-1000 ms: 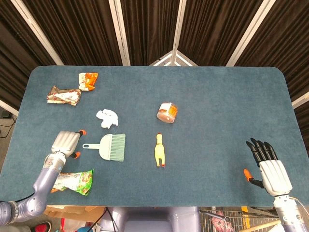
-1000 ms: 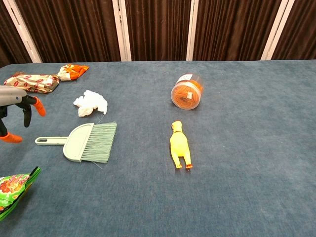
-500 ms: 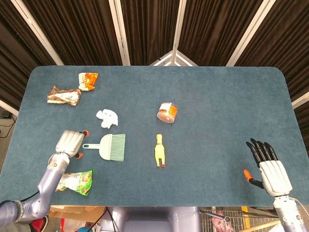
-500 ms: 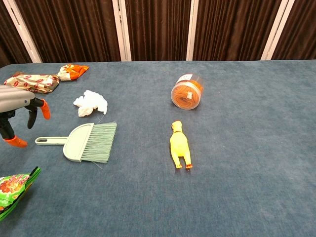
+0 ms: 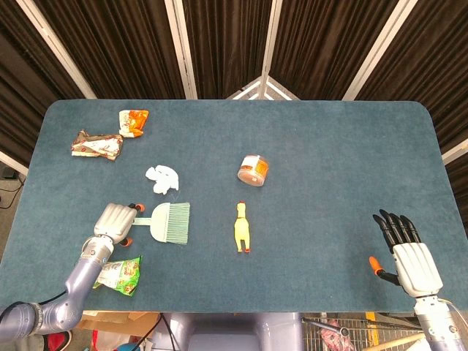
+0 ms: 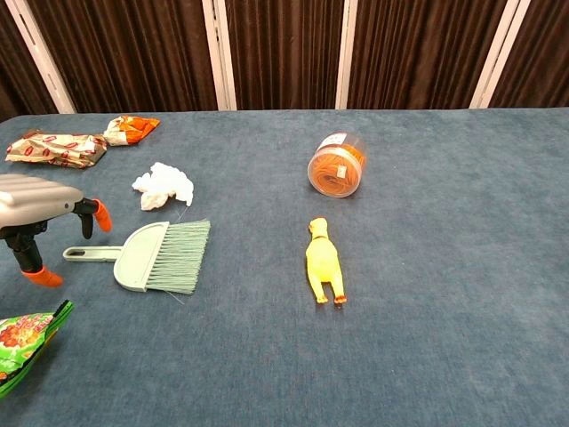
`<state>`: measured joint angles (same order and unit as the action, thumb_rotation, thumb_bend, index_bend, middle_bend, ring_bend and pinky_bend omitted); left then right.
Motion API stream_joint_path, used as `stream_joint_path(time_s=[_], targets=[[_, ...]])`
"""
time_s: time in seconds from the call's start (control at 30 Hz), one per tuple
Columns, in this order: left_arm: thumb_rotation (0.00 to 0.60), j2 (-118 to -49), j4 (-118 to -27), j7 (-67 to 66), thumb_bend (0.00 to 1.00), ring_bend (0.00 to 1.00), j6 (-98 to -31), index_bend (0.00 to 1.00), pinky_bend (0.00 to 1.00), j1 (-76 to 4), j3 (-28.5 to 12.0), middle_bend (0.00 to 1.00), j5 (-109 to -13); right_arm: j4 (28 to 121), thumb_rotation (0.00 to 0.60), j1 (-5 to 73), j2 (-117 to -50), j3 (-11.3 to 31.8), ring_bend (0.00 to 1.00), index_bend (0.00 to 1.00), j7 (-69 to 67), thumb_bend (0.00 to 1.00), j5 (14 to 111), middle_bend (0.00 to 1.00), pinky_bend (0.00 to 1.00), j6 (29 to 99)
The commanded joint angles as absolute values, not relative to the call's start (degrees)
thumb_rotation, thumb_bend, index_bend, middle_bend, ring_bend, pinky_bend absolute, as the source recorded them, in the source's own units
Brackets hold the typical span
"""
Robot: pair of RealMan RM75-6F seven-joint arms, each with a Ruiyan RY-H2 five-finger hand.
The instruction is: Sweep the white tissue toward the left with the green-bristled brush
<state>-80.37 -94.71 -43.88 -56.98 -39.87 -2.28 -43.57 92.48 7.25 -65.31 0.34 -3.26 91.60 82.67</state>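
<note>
Nowhere legible print on snack packets (image 5: 97,144)

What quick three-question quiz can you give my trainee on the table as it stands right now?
1. True or false: the left hand already grips the brush.
2. Which lies nearest the brush bristles: A) white tissue, B) rubber chicken, C) orange-lidded jar?
3. Fill in: the right hand hovers above the table with its fingers ____ and holds nothing.

Key
1. False: it hovers over the handle end, fingers apart.
2. A.
3. Spread.
</note>
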Motion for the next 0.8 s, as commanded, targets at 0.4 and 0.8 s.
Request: stream_joint_path(time_s=[0.4, 0.8], targets=[[0.600, -82.2, -91.8, -42.7, 0.46, 1.00, -57.7, 0.30, 0.98, -40.5, -1.8, 0.38, -44.7, 92.5, 0.600, 7.2, -65.3, 0.5, 0.00, 0.00, -3.2, 0.34, 91.6, 0.00, 0.00, 82.9], [0.600, -84.0, -88.8, -43.0, 0.46, 1.00, -60.0, 0.31, 0.98, -40.5, -0.2, 0.39, -50.2, 92.4, 0.600, 7.1, -65.6, 0.5, 0.00, 0.00, -2.9, 0.34, 91.6, 0.00, 0.00, 83.1]])
